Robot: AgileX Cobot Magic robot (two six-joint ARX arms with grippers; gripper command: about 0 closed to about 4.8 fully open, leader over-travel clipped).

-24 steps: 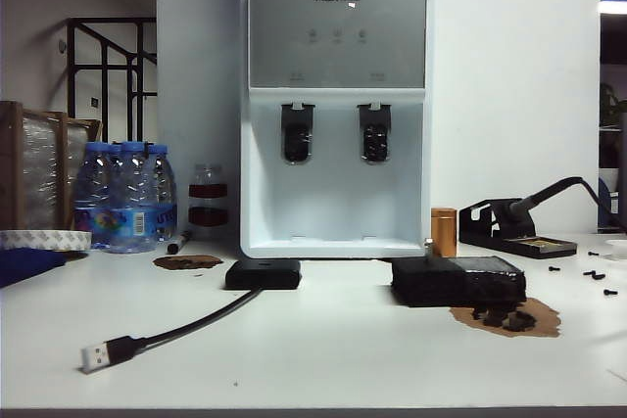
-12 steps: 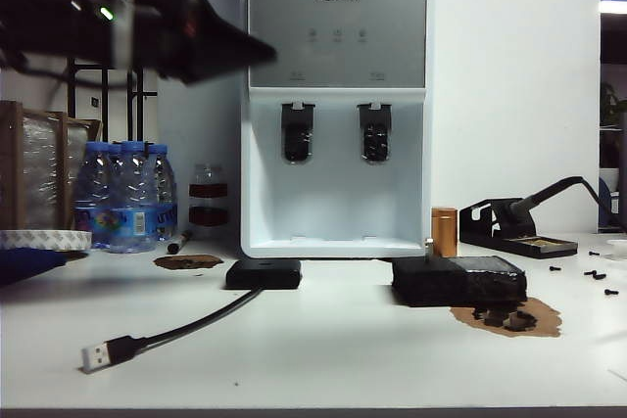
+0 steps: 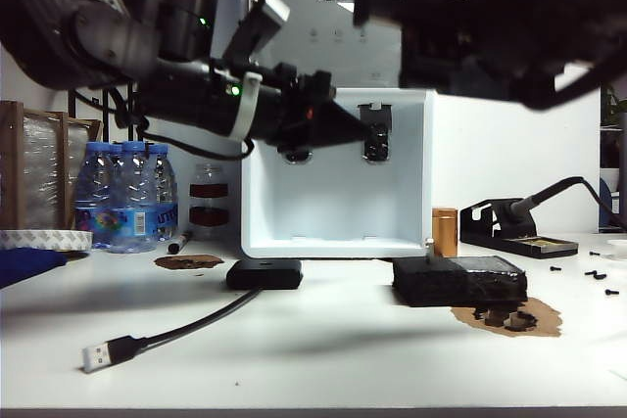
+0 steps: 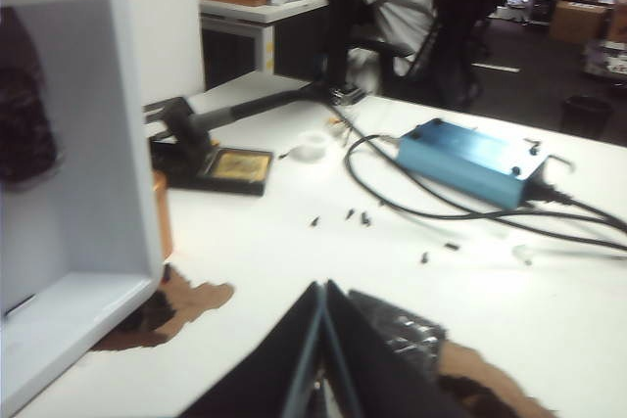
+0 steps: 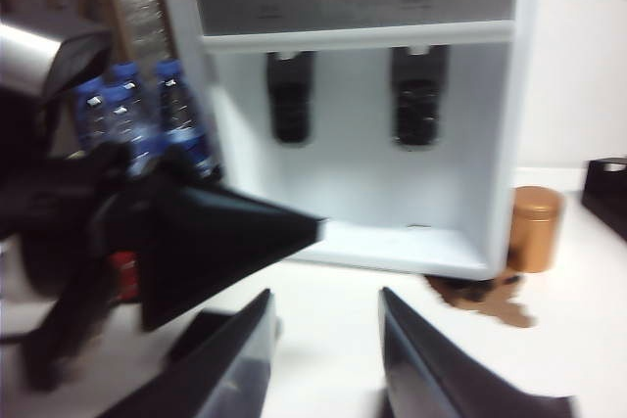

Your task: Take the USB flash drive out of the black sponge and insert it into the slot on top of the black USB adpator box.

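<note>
Both arms are black. The left arm has rounded glossy housings, a white cap, small green lights, a white band and loose black cables, narrowing to a pointed left end effector. The right end effector has two smooth, tapering black fingers with pale edges.

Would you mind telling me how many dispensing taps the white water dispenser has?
2. The right tap shows beside the left gripper, which is shut and overlaps the left tap. Both taps show clearly from the right wrist, above the right gripper, which is open.
</note>
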